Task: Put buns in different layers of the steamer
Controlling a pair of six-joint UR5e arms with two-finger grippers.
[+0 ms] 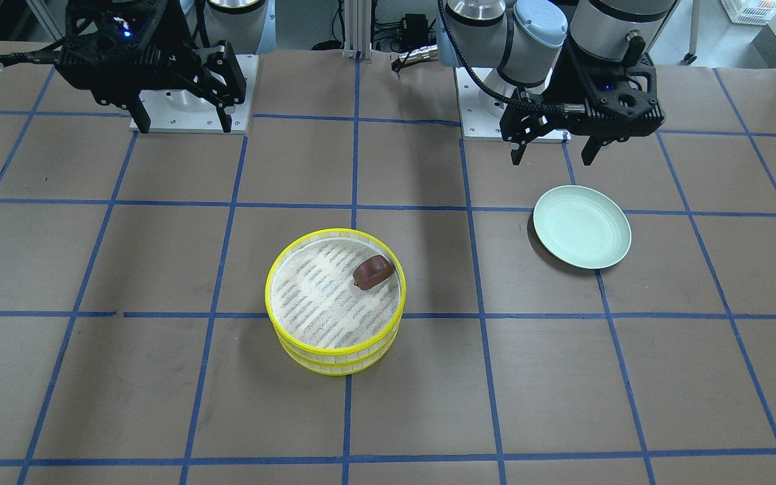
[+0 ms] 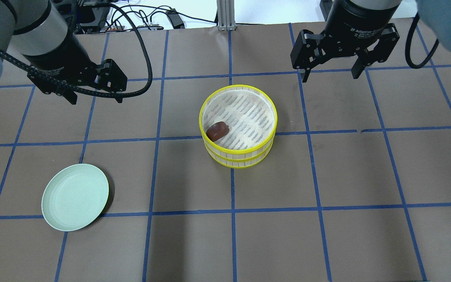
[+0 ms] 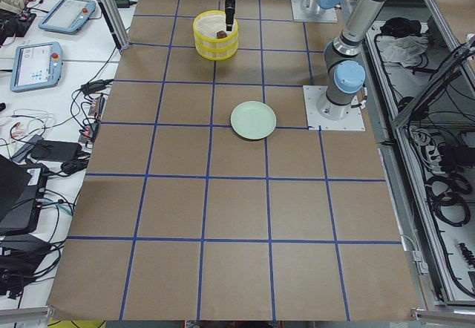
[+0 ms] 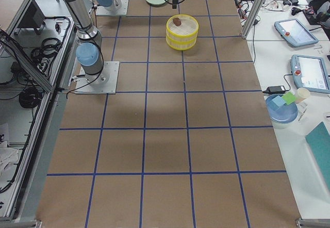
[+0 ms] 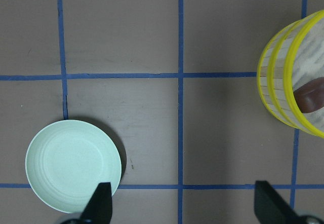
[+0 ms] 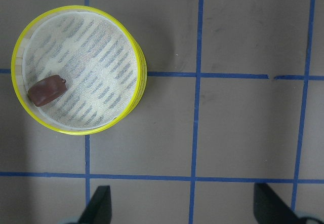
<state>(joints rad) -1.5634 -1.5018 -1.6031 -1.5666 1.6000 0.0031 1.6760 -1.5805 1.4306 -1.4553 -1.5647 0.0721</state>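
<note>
Two yellow-rimmed steamer layers stand stacked mid-table: the top layer (image 2: pixel 274 117) on the lower layer (image 2: pixel 241 162). A dark reddish-brown bun (image 2: pixel 217 130) lies on the top layer's mesh, against the rim on the robot's left side; it also shows in the right wrist view (image 6: pixel 46 90). The cream-white bun is not visible in any view. My left gripper (image 2: pixel 94 96) is open and empty, hovering between the plate and the steamer. My right gripper (image 2: pixel 331 76) is open and empty, high above the table to the right of the steamer.
A pale green plate (image 2: pixel 75 197) lies empty on the robot's left side of the table, under the left wrist camera (image 5: pixel 73 164). Brown paper with blue tape grid lines (image 2: pixel 231 207) covers the table. The arm bases stand at the table's robot side.
</note>
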